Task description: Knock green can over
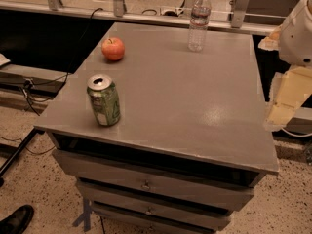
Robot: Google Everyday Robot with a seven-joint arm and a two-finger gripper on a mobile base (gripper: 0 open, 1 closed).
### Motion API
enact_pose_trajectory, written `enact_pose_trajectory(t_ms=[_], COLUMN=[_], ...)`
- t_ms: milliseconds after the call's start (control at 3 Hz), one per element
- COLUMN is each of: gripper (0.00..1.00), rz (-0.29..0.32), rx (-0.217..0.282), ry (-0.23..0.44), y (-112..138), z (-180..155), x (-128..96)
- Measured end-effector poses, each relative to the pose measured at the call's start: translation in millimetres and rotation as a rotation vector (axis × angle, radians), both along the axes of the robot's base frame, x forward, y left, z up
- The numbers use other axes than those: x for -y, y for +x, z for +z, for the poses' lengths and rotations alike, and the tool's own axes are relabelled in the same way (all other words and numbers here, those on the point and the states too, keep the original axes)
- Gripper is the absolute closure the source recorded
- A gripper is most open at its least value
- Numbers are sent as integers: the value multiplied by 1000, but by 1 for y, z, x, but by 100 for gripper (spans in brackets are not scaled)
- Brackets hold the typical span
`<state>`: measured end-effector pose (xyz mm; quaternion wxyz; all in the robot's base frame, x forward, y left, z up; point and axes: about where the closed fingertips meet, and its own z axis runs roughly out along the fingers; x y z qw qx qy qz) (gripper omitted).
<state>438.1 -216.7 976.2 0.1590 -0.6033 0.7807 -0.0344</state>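
Note:
The green can (pixel 103 101) stands upright near the front left corner of the grey table top (pixel 195 106). It has a green body with white markings and a silver top with an open pull-tab hole. My gripper (pixel 283 104) hangs at the right edge of the view, just beyond the table's right side, under the white arm (pixel 300 33). It is far from the can, about a table's width to its right, and holds nothing that I can see.
A red apple (pixel 113 48) lies at the back left of the table. A clear plastic water bottle (pixel 199 21) stands at the back middle. Drawers (pixel 146 184) sit below the top. Cables (pixel 29 89) and a black shoe (pixel 14 221) are on the floor to the left.

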Motion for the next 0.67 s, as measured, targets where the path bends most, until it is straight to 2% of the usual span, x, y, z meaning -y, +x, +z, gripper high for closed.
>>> enact_pose_trajectory(t_ms=[333,667], gripper=[0,0], rz=[0,23], rx=[0,-9], ry=[0,81], y=[0,8], z=[0,-18], x=[0,-25])
